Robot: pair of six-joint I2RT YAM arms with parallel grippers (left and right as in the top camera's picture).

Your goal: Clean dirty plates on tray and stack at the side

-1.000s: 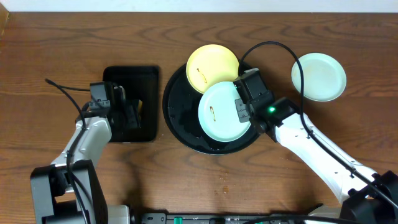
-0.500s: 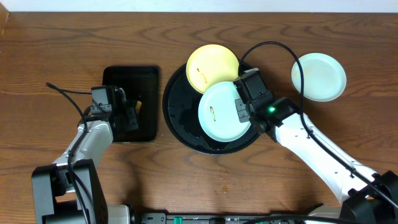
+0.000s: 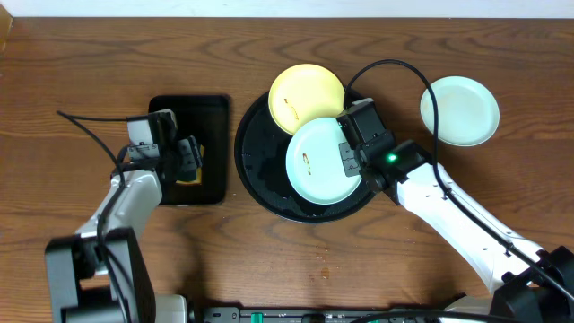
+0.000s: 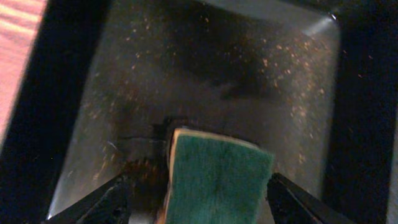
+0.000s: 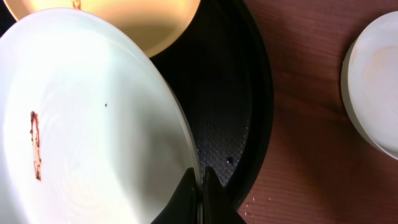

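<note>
Overhead, wood table [image 3: 81, 54], round black tray [image 3: 260, 175]

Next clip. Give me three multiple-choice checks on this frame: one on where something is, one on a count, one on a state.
1. Where is the plate farthest right?
A. stacked on another plate
B. on the bare table, right of the round tray
C. upside down on the round tray

2. How many plates are on the round tray?
A. one
B. three
C. none

3. The right gripper is:
A. open above the tray
B. shut on nothing
C. shut on the smeared mint plate at its rim

Answers:
1 B: the overhead view shows it on wood, apart from the tray.
2 A: only the yellow plate is there; the smeared mint plate is held up above the tray.
3 C: the right wrist view shows the fingers pinched on that rim.
</note>
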